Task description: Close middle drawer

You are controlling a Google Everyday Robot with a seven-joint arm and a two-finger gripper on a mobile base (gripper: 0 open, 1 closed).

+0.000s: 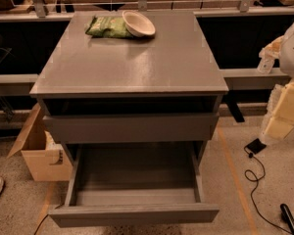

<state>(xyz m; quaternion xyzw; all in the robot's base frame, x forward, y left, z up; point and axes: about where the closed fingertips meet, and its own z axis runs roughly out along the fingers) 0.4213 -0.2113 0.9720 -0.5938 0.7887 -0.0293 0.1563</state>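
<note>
Camera view showed the middle drawer [134, 213] pulled far out of the cabinet [132, 58], while the gripper [283, 112] hung at the right edge, well apart, its grip state impossible to tell.

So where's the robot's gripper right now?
The gripper is at the right edge of the camera view, right of the grey cabinet and apart from it, above the black cable on the floor.
</note>
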